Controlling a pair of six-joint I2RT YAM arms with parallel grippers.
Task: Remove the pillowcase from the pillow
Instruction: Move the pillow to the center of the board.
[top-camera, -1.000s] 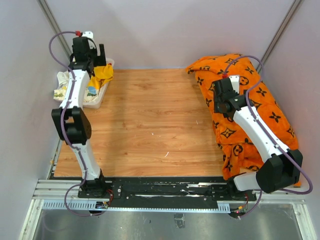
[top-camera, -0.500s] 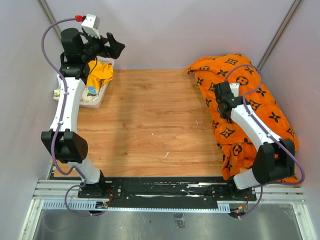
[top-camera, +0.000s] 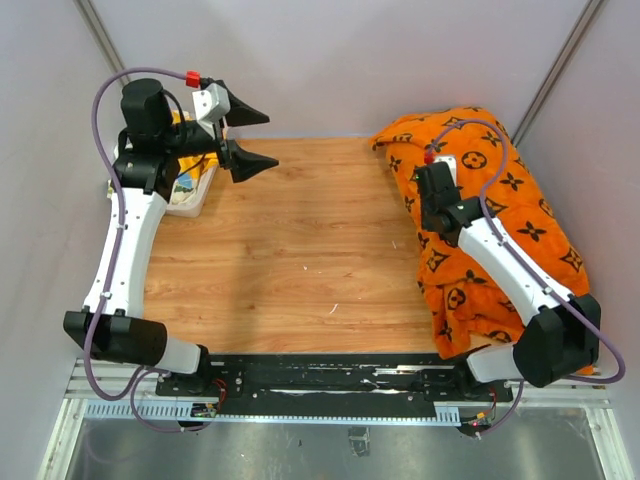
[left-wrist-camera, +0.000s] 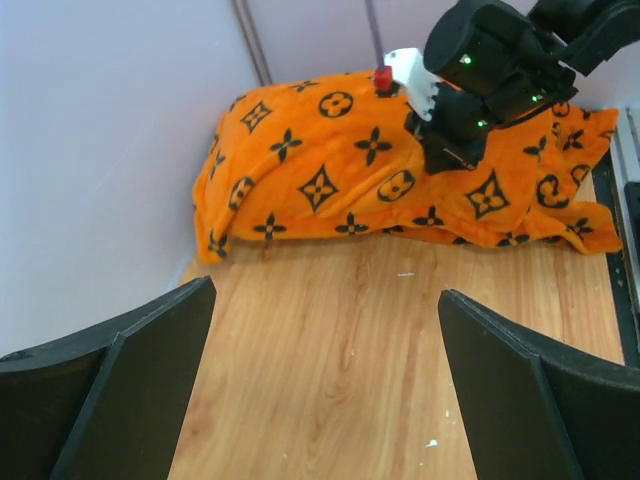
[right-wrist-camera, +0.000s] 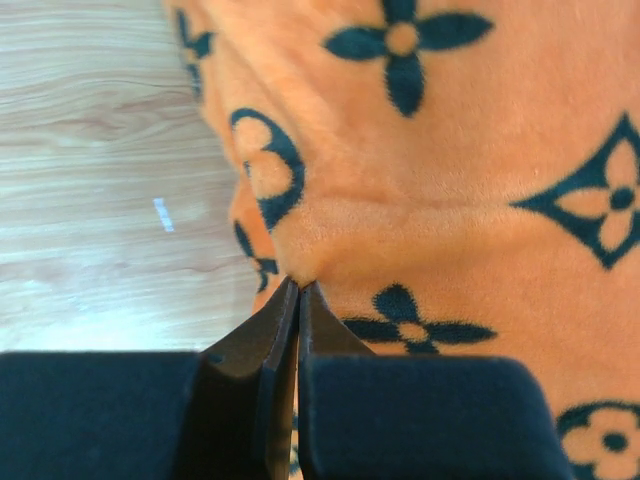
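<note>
Wooden table (top-camera: 300, 250), lavender walls. Along its right side the orange monogrammed pillowcase (top-camera: 530, 230) lies heaped against the wall; the right gripper (right-wrist-camera: 298, 288) has its fingers pressed together, pinching a fold at its left edge. Farther back at the left, the left gripper (top-camera: 270, 139) hangs spread wide and empty beside a white bin (top-camera: 190, 200).

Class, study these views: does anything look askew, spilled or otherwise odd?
Nothing is spilled or damaged. The pillowcase lies rumpled and slanted along the right side of the table, not square to its edges, and the right tool is shut on a small fold of it. The left tool hangs open, empty.
</note>
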